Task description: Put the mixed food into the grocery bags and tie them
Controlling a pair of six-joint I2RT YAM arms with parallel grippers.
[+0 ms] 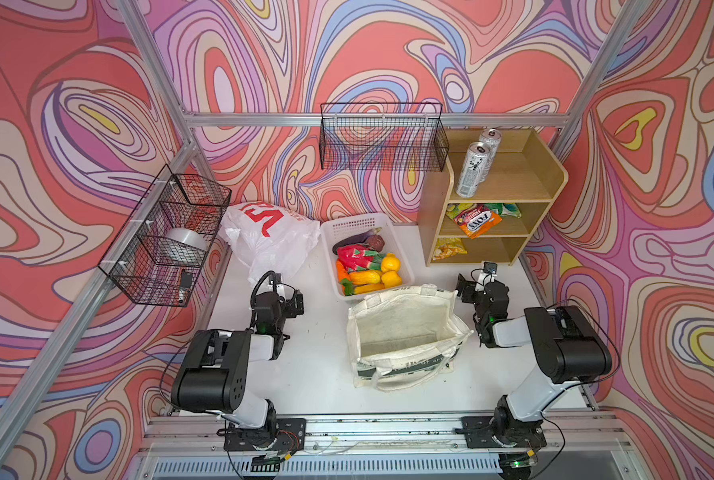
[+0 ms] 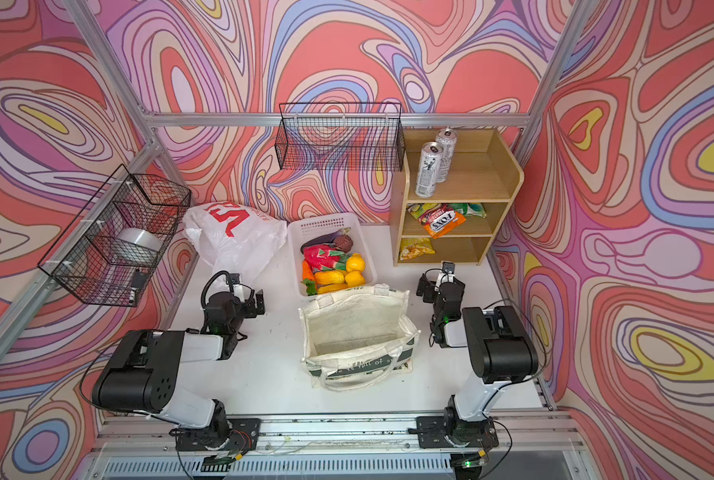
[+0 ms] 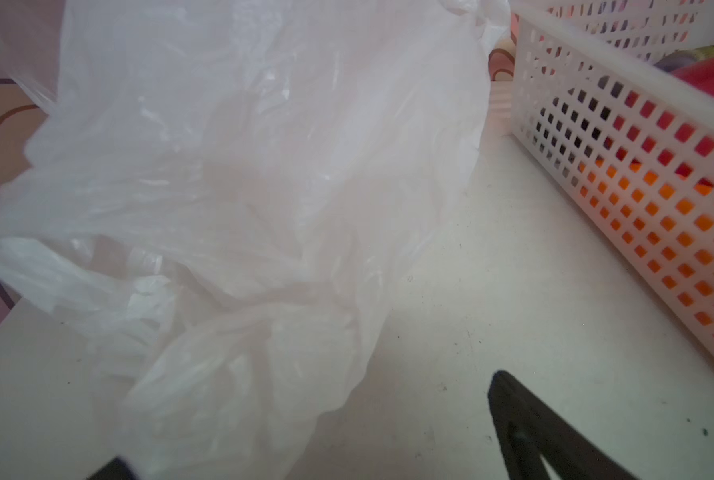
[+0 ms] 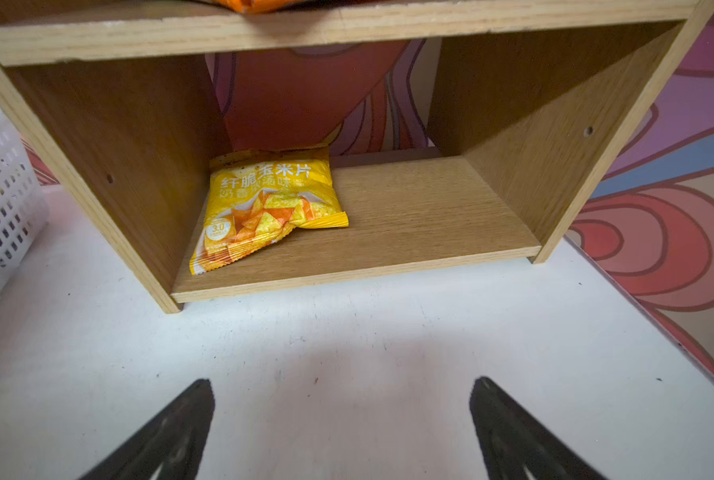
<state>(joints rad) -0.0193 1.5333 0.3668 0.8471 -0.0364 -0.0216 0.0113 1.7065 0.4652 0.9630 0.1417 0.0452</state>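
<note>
The white plastic bag with red letters (image 1: pixel 270 237) (image 3: pixel 243 187) lies crumpled at the back left. My left gripper (image 1: pixel 278 282) (image 3: pixel 309 415) is open at its near edge, and the plastic covers one finger. The cream canvas tote (image 1: pixel 405 332) stands open and empty in the middle. Behind it are a dragon fruit (image 1: pixel 357 257), lemons (image 1: pixel 390 262), a carrot (image 1: pixel 340 270) and an eggplant (image 1: pixel 357 242). Two silver cans (image 1: pixel 474 168) stand on the top shelf, with snack packets (image 1: pixel 474 220) below. My right gripper (image 1: pixel 478 280) (image 4: pixel 342 384) is open and empty, facing a yellow packet (image 4: pixel 264 208).
The produce lies in a white lattice basket (image 1: pixel 363 226) (image 3: pixel 617 124). A wooden shelf unit (image 1: pixel 550 166) stands at the back right. Black wire baskets hang on the left frame (image 1: pixel 168 237) and the back rail (image 1: pixel 382 137); the left one holds a tape roll (image 1: pixel 187 243).
</note>
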